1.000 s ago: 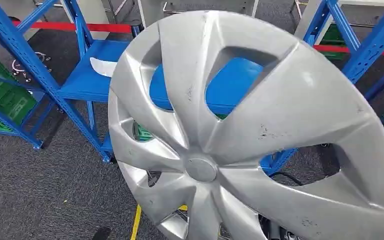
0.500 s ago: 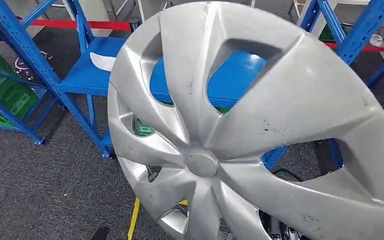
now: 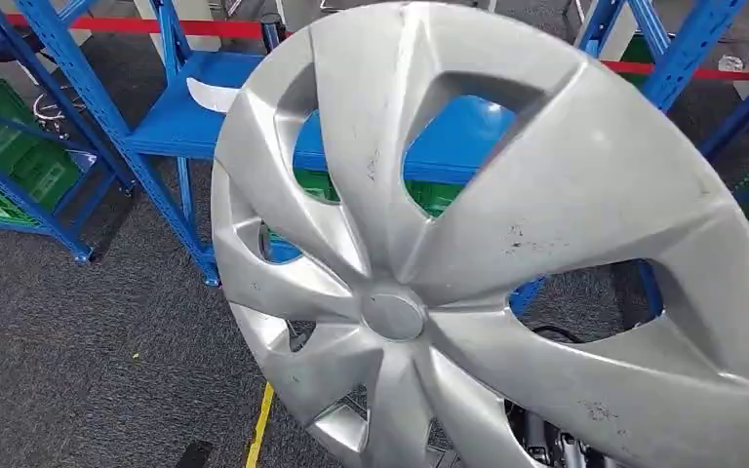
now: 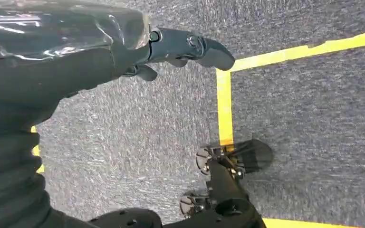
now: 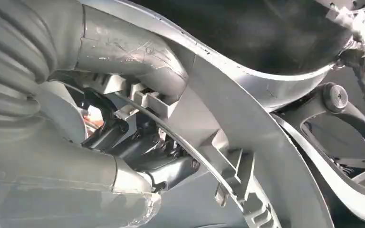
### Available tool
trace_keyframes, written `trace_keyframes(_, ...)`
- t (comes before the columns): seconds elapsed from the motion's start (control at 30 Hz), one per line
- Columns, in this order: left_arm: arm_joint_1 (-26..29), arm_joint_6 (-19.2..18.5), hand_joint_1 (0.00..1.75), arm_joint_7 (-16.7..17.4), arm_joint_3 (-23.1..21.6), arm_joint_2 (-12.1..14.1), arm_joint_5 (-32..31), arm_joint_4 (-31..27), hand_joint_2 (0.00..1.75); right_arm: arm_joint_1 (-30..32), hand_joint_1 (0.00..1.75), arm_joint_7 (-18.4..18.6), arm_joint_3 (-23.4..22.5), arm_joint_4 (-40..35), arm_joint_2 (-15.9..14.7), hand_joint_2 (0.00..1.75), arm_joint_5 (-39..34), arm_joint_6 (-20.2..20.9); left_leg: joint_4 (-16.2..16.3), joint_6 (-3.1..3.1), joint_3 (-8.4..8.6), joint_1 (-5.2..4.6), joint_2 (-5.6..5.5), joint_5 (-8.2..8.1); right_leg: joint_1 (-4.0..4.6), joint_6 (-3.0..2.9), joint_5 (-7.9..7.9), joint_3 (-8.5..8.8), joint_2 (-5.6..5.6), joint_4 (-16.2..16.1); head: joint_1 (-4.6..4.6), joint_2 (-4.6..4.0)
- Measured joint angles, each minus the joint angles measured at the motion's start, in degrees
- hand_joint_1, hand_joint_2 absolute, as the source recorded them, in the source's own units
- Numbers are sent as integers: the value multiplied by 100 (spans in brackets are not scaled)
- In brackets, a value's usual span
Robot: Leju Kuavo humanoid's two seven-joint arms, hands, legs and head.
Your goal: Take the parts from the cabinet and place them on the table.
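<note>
A large silver hubcap (image 3: pixel 507 244) with curved spokes hangs tilted close in front of me in the head view. In the right wrist view my right hand (image 5: pixel 100 118) grips the hubcap (image 5: pixel 247 123) at its rim, with the thick grey thumb (image 5: pixel 128 47) on one face and the dark fingers (image 5: pixel 138 147) on the ribbed back. My left hand (image 4: pixel 138 52) hangs over the grey carpet and holds nothing, its dark fingers (image 4: pixel 195 47) stretched out. A white part (image 3: pixel 213 95) lies on the blue shelf (image 3: pixel 171 127) behind the hubcap.
Blue steel racks (image 3: pixel 68 68) stand at the left, centre and right, with green crates (image 3: pixel 10 166) low on the left. Red barrier tape (image 3: pixel 185 27) runs behind them. Yellow floor lines (image 3: pixel 258 434) cross the grey carpet.
The whole background has slid up and slightly right, so the camera has moved. The hubcap keeps nearly the same place in the picture, still held.
</note>
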Motion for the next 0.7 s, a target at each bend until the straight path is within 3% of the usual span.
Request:
trace_keyframes(0.07,-2,-4,0,-7,11,-4,0,0,175,-17,175,-4,-2,17,-2,175,2,4,23,-68,-22,28,1,79,23,-63,22,-82,23,16,3,0)
trace_keyframes(0.1,6,-7,0,-7,18,0,0,0,175,-17,175,-11,0,22,-2,175,0,4,25,-101,-57,36,-11,130,-21,-142,86,-132,16,-5,14,0)
trace_keyframes(0.13,7,-7,0,-7,20,-2,-2,0,175,-29,175,-13,2,28,-2,175,0,9,93,-139,-117,60,-29,-55,-25,-188,150,-168,0,1,7,0)
trace_keyframes(0.17,11,-9,0,-7,22,-2,-2,0,175,-30,175,-13,2,28,2,175,-2,9,299,-177,-162,70,-29,-399,-24,-238,208,-235,0,1,-12,0)
trace_keyframes(0.23,4,-7,0,-6,37,4,-2,0,175,-31,175,-15,0,37,4,175,-2,9,1123,-243,-326,94,-29,-1096,-9,-254,345,-361,0,8,-21,0)
trace_keyframes(0.27,5,-9,0,-7,44,2,-2,0,175,-30,175,-15,0,48,4,175,-2,9,1528,-259,-382,109,-28,-1259,1,-251,409,-442,2,14,-21,0)
trace_keyframes(0.3,5,-9,0,-6,46,-2,-2,0,175,-30,175,-18,0,65,4,175,-2,9,1762,-259,-365,118,-29,-1240,10,-245,470,-518,2,18,-21,0)
trace_keyframes(0.33,5,-9,0,-7,46,-7,-2,0,175,-30,175,-18,0,74,2,175,-2,11,1747,-248,-250,118,-29,-1100,18,-235,519,-590,3,19,-21,0)
trace_keyframes(0.37,3,-7,0,-9,50,-9,0,0,175,-30,175,-18,-2,83,2,175,-2,11,1525,-230,-32,118,-30,-921,25,-228,572,-657,4,18,-21,0)
trace_keyframes(0.4,-1,-2,0,-11,55,-9,0,0,175,-31,175,-24,-2,90,2,175,-2,13,1086,-192,310,112,-39,-751,34,-221,618,-715,9,18,-23,0)
trace_keyframes(0.43,-7,0,0,-13,57,-9,0,0,175,-34,175,-33,-2,92,4,175,-2,13,577,-142,689,105,-55,-685,39,-211,662,-750,12,17,-21,0)
trace_keyframes(0.47,-23,2,0,-15,61,9,0,0,175,-36,175,-35,-4,92,9,175,0,13,98,-82,980,84,-71,-921,39,-185,702,-765,8,12,-19,0)
trace_keyframes(0.5,-31,2,0,-28,61,2,-2,-2,175,-65,175,-35,-4,94,7,175,9,15,-157,-76,1120,49,-71,-987,45,-142,733,-782,-2,10,-4,0)
trace_keyframes(0.6,-29,9,0,-33,77,17,-2,0,175,-83,175,-53,-7,122,9,175,24,15,-178,45,1044,-38,-61,-874,-12,-12,874,-795,-10,-44,-19,0)
trace_keyframes(0.63,-28,9,0,-33,77,17,-2,0,175,-81,175,-53,-15,122,7,175,28,15,-278,88,1027,36,-36,-752,-7,-11,868,-832,-11,-8,-17,0)
trace_keyframes(0.67,-39,0,0,-33,77,9,-2,-2,175,-83,175,-53,-33,129,0,175,33,15,-307,120,998,9,-21,-695,4,-42,701,-932,-6,139,-8,0)
trace_keyframes(0.7,-46,0,0,-31,81,9,-2,-2,175,-94,175,-53,-46,131,-2,175,33,17,-298,165,929,8,-12,-633,-1,-101,426,-1108,-5,502,18,0)
